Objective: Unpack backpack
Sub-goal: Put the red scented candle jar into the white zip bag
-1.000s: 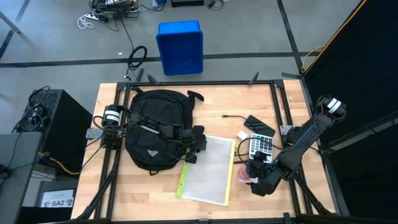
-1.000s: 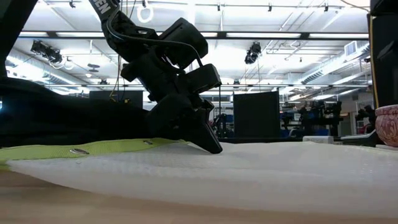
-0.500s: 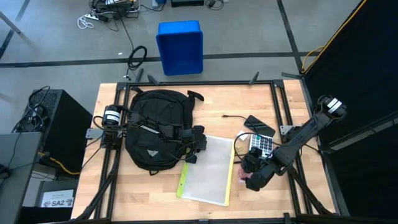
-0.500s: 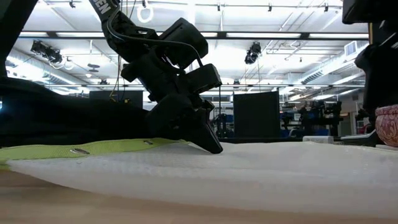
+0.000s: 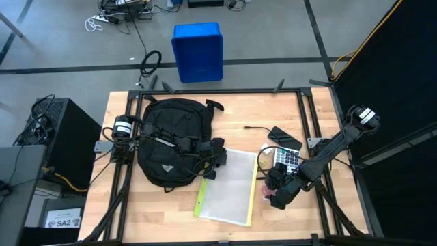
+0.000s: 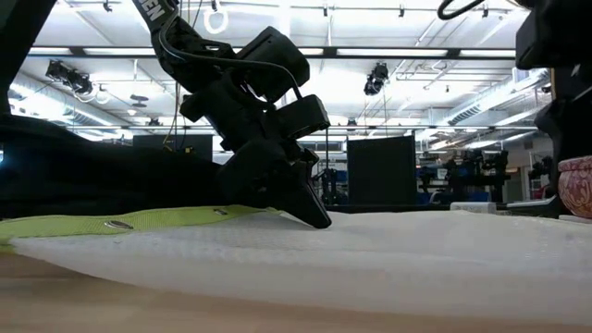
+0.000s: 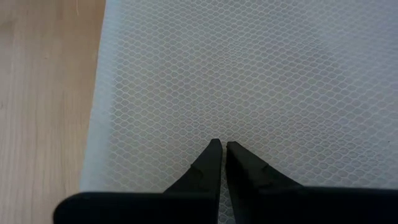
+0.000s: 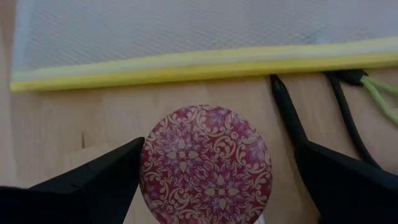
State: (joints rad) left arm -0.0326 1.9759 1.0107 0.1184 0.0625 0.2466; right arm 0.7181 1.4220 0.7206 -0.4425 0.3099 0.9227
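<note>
The black backpack (image 5: 171, 142) lies flat on the left half of the table. My left arm reaches across it. My left gripper (image 5: 218, 161) is shut, its tips (image 7: 221, 147) down on a white mesh pouch (image 5: 229, 186) with a yellow-green edge (image 6: 139, 220). My right gripper (image 5: 276, 195) is open, tilted down over a red patterned round thing (image 8: 205, 163) that lies on the wood right of the pouch. Its fingers stand on either side of that thing without touching it. In the low view the red thing (image 6: 575, 185) shows at the right edge. My left gripper rests its shut fingertips (image 6: 318, 220) on the mesh pouch's upper face (image 7: 236, 112), near the pouch's far left corner. The fingers slant down from the table's left side. The pouch lies flat on the table under them.
A calculator (image 5: 287, 159), a dark phone (image 5: 283, 137) and a thin black cable (image 5: 255, 128) lie on the table's right half. Black and green cords (image 8: 348, 118) lie close to the red thing. A blue bin (image 5: 197, 52) stands on the floor beyond the far edge.
My right gripper has moved toward the table's left and sunk lower, coming over the red round thing, its fingers still open. In the low view the right arm has come into sight at the upper right. My left gripper and the pouch have kept still.
</note>
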